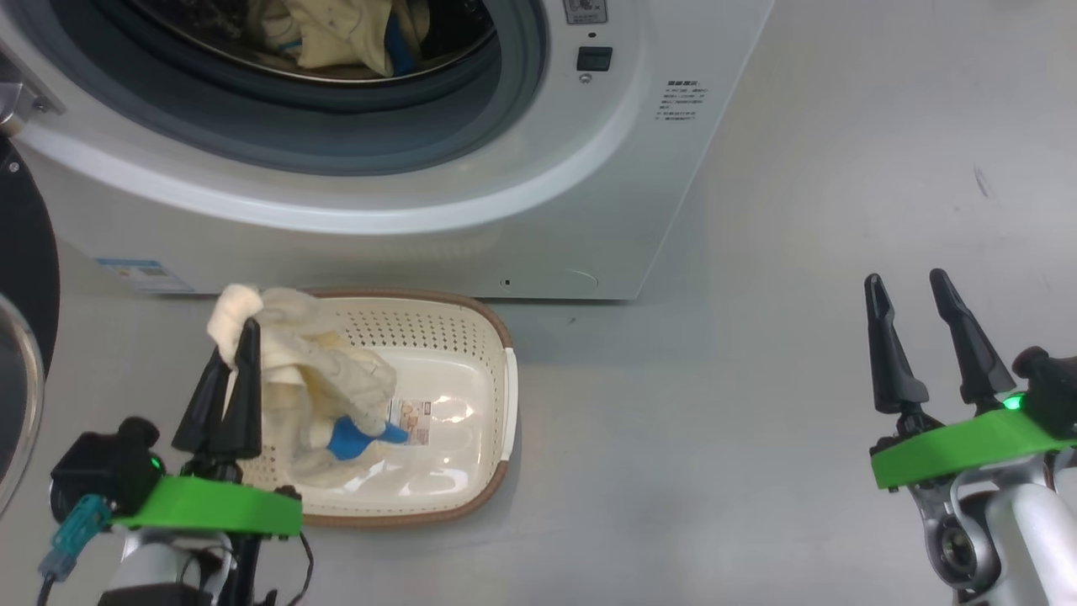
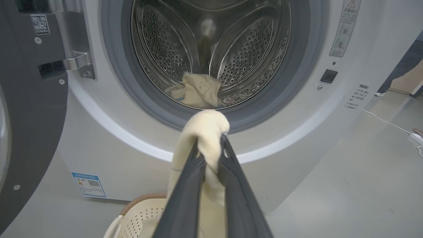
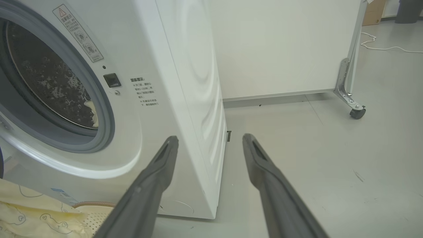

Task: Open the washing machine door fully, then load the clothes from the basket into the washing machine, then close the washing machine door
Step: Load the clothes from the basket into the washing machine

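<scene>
The white washing machine (image 1: 538,210) stands with its door (image 2: 23,109) swung wide to the left. One cream garment (image 1: 345,34) lies inside the steel drum (image 2: 211,43). My left gripper (image 1: 238,332) is shut on a second cream-yellow garment with a blue patch (image 1: 328,387), lifted above the cream basket (image 1: 492,404); its lower end still hangs into the basket. In the left wrist view the fabric (image 2: 206,132) bulges over the closed fingertips. Off to the right above bare floor, my right gripper (image 1: 907,286) is open and holds nothing.
A blue energy label (image 1: 143,273) marks the washer's lower left corner. A white panel on a caster (image 3: 357,112) stands behind the washer's right side, and a white cable (image 3: 390,48) lies on the floor beyond it. Grey floor stretches to the right.
</scene>
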Controlling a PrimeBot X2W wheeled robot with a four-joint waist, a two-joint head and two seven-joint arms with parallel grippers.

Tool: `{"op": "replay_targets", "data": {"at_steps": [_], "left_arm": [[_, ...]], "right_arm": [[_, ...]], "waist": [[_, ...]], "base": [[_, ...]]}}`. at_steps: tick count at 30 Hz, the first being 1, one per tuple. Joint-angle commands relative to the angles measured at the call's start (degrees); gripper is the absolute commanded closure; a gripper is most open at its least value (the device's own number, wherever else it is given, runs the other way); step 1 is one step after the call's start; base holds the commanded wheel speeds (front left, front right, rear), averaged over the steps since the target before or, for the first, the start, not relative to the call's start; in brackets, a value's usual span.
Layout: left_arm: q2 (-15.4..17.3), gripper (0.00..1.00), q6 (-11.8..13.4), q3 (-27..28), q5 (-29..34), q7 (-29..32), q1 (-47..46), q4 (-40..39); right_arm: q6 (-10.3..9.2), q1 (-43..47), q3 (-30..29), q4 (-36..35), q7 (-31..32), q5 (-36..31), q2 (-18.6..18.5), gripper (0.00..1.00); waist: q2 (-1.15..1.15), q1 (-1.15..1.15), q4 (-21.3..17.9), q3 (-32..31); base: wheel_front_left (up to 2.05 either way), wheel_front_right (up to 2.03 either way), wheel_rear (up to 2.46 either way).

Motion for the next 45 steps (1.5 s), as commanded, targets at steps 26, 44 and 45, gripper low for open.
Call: {"op": "replay_targets", "data": {"at_steps": [26,44,45], "left_arm": [[9.61,1.00,0.03,-5.97,-4.06,-0.40,-46.04,26.31],[12.74,1.00,0.03,-16.15,-9.39,1.11,-63.28,50.92],[12.91,1.00,0.03,-16.59,-9.80,1.25,-63.87,51.78]], "right_arm": [[0.09,-6.58,2.79,-1.91,-0.37,0.20,3.11,0.00],[0.09,-9.48,5.88,-1.49,-0.37,0.87,6.09,0.00],[0.09,-9.48,6.08,-1.46,-0.37,0.88,6.17,0.00]], "waist": [[0.00,0.00,-7.03,8.09],[0.00,0.00,-14.89,14.51],[0.00,0.00,-15.24,14.72]], "base": [[0.00,0.00,0.00],[0.00,0.00,0.00],[0.00,0.00,0.00]]}}
